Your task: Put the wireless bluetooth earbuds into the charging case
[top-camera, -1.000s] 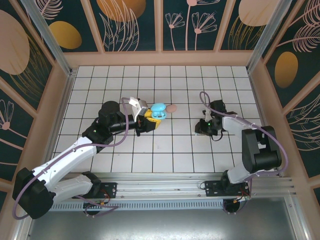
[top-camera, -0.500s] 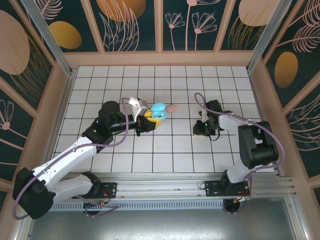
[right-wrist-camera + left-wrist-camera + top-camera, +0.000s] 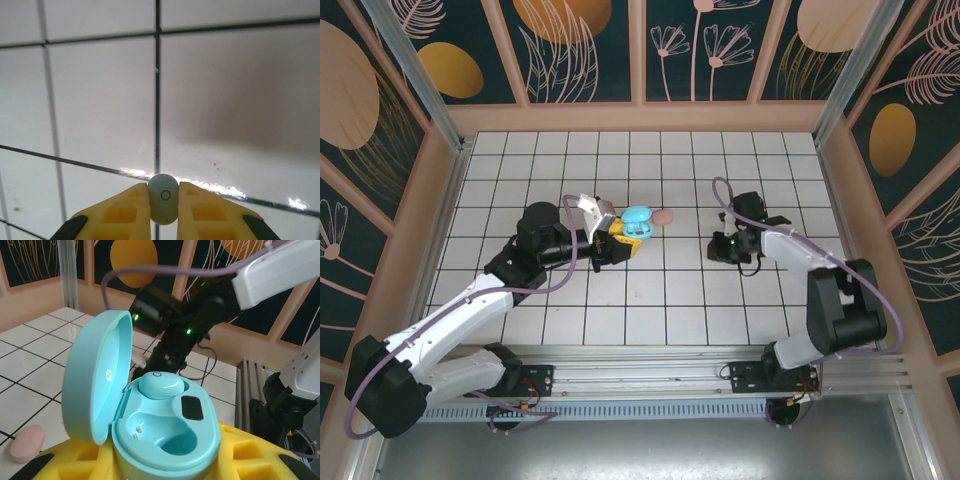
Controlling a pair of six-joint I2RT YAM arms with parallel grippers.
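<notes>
Earbuds update: pale earbud [image 3: 163,199], stamped with a small ring, sits pinched in my right gripper [image 3: 163,196] over the bench [image 3: 100,100]; my left gripper [image 3: 623,236] clamps the open teal case [image 3: 150,432], blue earbud [image 3: 161,385] seated inside.

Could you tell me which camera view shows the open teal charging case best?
The left wrist view: the charging case sits up close, lid raised, one earbud seated, the other pocket empty. The top external view gives it as a small light-blue shape in the left gripper.
</notes>
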